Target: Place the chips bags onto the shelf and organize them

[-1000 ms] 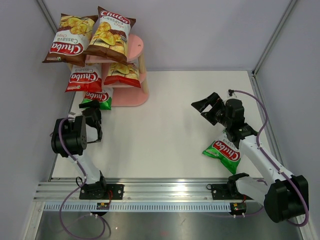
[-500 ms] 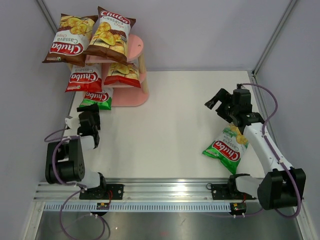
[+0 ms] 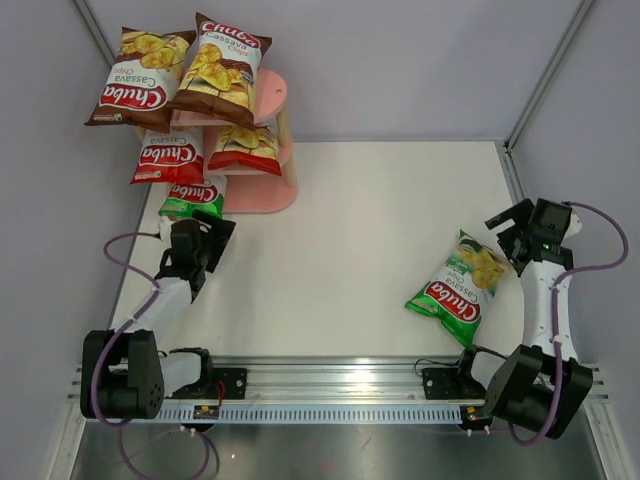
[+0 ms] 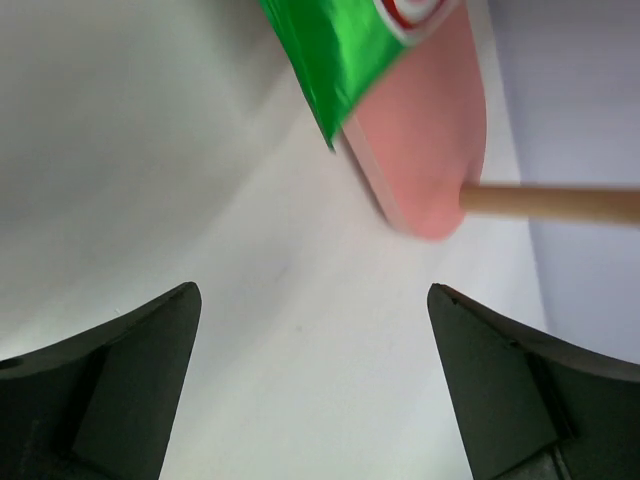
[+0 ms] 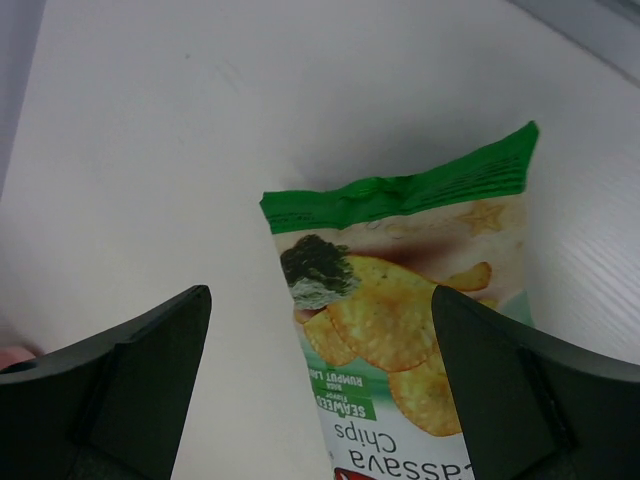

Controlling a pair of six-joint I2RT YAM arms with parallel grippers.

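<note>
The pink shelf stands at the far left. Two brown chips bags lie on its top board. Two red-white bags lie on the middle board. One green bag lies on the bottom board, overhanging it. The other green bag lies flat on the table at the right. My left gripper is open and empty just in front of the shelf; its view shows the green bag's corner and the bottom board. My right gripper is open and empty above the far end of the table's green bag.
A wooden post of the shelf shows in the left wrist view. White enclosure walls close in the table at left, back and right. The right gripper is close to the right wall. The metal rail runs along the near edge.
My right gripper has swung from the table's middle to the right wall, uncovering the green bag. My left arm has risen a little and its gripper now points at the shelf's base.
</note>
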